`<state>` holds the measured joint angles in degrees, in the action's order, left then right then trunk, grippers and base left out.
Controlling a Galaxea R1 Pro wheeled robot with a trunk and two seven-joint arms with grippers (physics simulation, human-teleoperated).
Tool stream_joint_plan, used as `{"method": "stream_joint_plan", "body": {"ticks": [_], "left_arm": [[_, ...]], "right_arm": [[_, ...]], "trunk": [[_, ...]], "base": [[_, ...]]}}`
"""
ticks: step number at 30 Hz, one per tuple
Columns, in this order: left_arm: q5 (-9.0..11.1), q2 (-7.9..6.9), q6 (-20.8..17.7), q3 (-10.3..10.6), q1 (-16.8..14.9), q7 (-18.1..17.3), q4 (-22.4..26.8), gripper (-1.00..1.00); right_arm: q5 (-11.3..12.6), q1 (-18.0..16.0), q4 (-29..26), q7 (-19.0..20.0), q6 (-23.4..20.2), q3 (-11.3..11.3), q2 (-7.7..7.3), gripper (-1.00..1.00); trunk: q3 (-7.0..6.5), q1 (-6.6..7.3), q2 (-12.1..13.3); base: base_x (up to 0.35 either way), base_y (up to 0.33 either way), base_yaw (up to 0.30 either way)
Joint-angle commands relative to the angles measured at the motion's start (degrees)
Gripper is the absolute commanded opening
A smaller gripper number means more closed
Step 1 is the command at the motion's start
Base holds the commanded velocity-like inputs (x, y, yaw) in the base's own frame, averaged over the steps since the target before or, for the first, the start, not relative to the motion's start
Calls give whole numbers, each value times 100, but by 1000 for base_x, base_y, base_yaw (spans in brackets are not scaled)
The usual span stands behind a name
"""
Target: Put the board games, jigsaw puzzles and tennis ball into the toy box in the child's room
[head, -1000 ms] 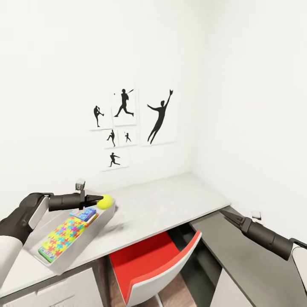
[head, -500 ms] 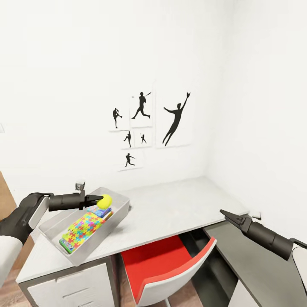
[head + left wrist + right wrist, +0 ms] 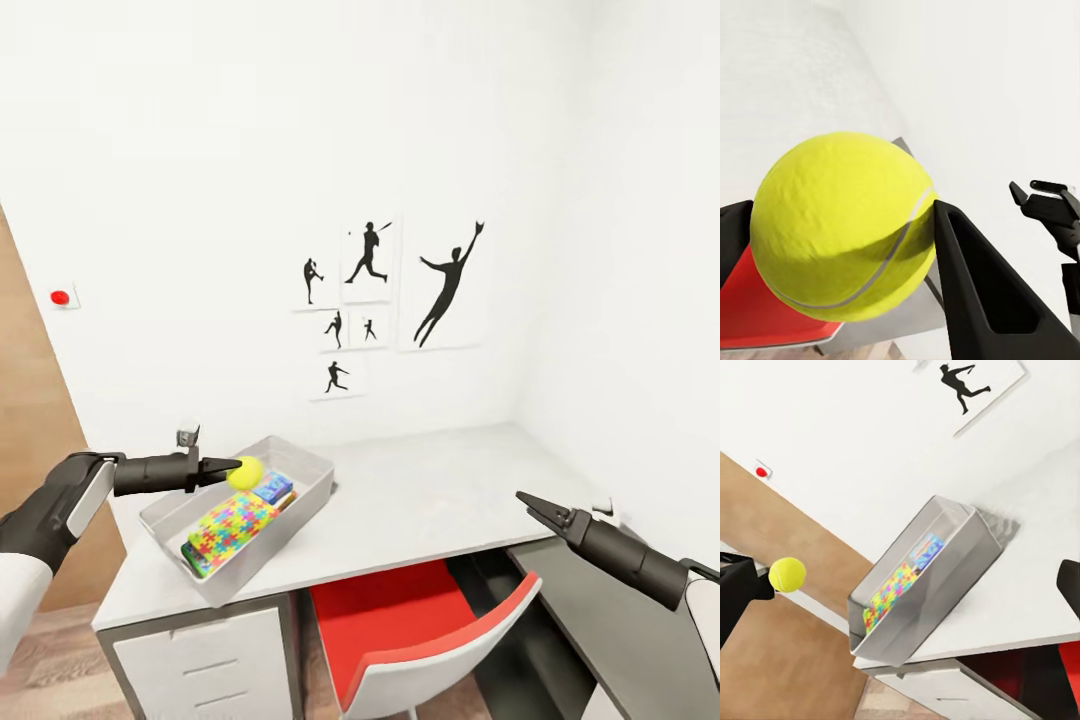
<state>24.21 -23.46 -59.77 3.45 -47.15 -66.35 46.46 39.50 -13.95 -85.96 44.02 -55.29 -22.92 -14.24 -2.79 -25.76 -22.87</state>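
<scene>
My left gripper is shut on the yellow-green tennis ball, which looms large between the dark fingers as ball. In the head view the ball overlaps the rear of the pale grey toy box on the table. Inside the box lie a bright jigsaw puzzle and a small blue board game. The right wrist view shows the toy box, the jigsaw and the ball off to one side of it. My right gripper hovers open over the desk's right corner.
A red and white chair is tucked under the desk, between the white drawers and the dark grey end section. A wooden panel stands at the left, with a red button and silhouette pictures on the wall.
The whole view has swung, so desk, box and pictures sit further right in the picture. Both grippers keep their places, and the ball now overlaps the box's middle instead of its right corner.
</scene>
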Motion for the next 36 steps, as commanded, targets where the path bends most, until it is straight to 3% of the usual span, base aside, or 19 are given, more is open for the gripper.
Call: {"method": "stream_joint_plan", "body": {"ticks": [1,16,36], "left_arm": [[-2,-6,-17,16,-4,-35,-5,-100],[19,-35,-17,4,67,-43,-40,-100],[23,-44,-12,-10,101,-44,-41,-100]], "right_arm": [[-12,-2,0,26,-26,-8,0,100],[-31,3,7,39,195,-7,1,100],[-12,-1,9,18,229,-1,0,100]], "trunk": [[1,-2,-5],[-1,-2,-5],[-1,-2,-5]], "base": [[-10,0,84],[-14,14,11],[-95,235,0]]}}
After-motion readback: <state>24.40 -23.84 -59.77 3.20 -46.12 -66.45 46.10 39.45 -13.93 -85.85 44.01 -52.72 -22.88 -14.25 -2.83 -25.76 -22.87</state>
